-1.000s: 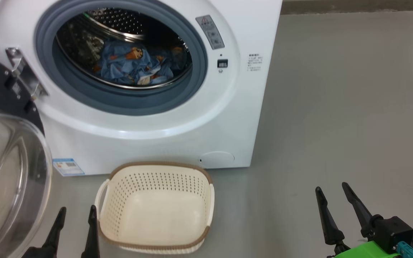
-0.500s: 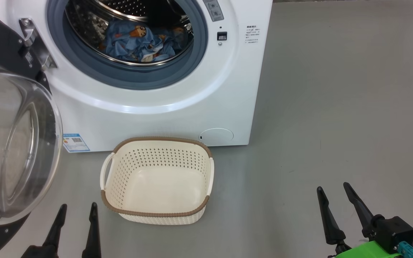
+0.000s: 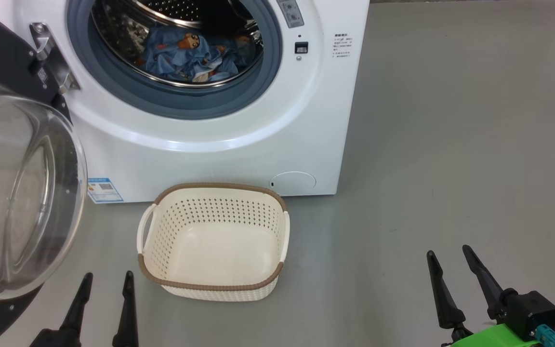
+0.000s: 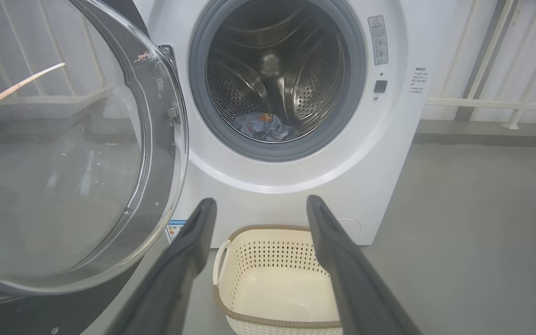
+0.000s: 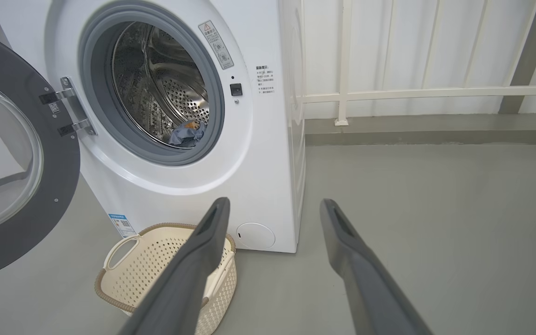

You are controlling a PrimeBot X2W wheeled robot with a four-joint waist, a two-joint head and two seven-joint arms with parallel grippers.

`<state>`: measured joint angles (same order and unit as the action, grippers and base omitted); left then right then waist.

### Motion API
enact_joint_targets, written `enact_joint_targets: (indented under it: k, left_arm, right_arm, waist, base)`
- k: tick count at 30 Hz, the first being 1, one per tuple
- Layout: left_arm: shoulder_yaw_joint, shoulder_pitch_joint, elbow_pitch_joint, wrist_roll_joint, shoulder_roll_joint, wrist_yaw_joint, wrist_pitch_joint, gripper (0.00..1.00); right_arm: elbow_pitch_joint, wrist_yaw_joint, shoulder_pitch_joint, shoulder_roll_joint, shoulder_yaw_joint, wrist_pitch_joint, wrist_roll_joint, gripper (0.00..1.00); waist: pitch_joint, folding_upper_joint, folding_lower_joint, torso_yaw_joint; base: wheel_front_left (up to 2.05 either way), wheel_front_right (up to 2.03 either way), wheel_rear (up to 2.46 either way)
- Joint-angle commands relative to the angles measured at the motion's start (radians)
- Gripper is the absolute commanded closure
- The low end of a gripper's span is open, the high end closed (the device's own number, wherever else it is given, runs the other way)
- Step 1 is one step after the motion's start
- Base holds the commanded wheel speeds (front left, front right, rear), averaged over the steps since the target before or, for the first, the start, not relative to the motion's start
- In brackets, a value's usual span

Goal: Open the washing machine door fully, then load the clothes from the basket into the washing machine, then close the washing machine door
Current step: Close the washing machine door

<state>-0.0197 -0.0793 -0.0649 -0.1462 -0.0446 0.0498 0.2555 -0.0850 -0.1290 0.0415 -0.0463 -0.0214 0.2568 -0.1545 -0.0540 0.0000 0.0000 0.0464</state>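
The white washing machine [image 3: 219, 149] [image 4: 389, 153] [image 5: 258, 153] stands with its door [image 3: 12, 193] [image 4: 63, 158] [image 5: 12, 158] swung wide open to the left. Blue printed clothes [image 3: 188, 55] [image 4: 263, 125] [image 5: 186, 132] lie in the steel drum. On the floor before the machine sits the cream basket [image 3: 212, 243] [image 4: 277, 284] [image 5: 156, 270], with nothing in it. My left gripper [image 3: 108, 278] [image 4: 257, 204] is open, low at the basket's left, beside the door glass. Far right of the basket, my right gripper [image 3: 448, 251] [image 5: 272, 204] also stands open and holds nothing.
Grey floor [image 3: 451, 144] spreads to the right of the machine. A white railing and wall [image 5: 412, 93] run behind it. The open door takes up the space at the left.
The head view has shifted, so the machine and basket now sit higher in the picture. Both grippers stay open at the bottom corners.
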Motion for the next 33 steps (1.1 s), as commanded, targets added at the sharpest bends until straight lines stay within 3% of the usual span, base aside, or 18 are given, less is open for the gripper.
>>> enact_joint_targets:
  k: [1,14,33]
  left_arm:
    - [-0.030,0.038,0.030,-0.003,-0.006,-0.003,0.006,0.00]
    - [-0.028,0.038,0.038,-0.003,-0.006,-0.018,0.006,0.00]
    - [-0.029,0.017,0.048,-0.028,-0.006,-0.064,0.006,0.00]
  right_arm:
    - [0.024,-0.002,-0.020,-0.004,0.022,0.005,0.000,0.00]
    - [0.028,-0.002,-0.019,-0.004,0.022,0.005,-0.008,0.00]
    - [0.024,-0.002,-0.015,-0.004,0.034,0.005,0.009,0.00]
  waist:
    - [0.000,0.0000,0.0000,0.001]
    - [-0.003,0.0000,0.0000,0.033]
    - [0.008,0.0000,0.0000,0.210]
  base:
    - [0.00,0.00,0.00]
    - [0.00,0.00,0.00]
    - [0.00,0.00,0.00]
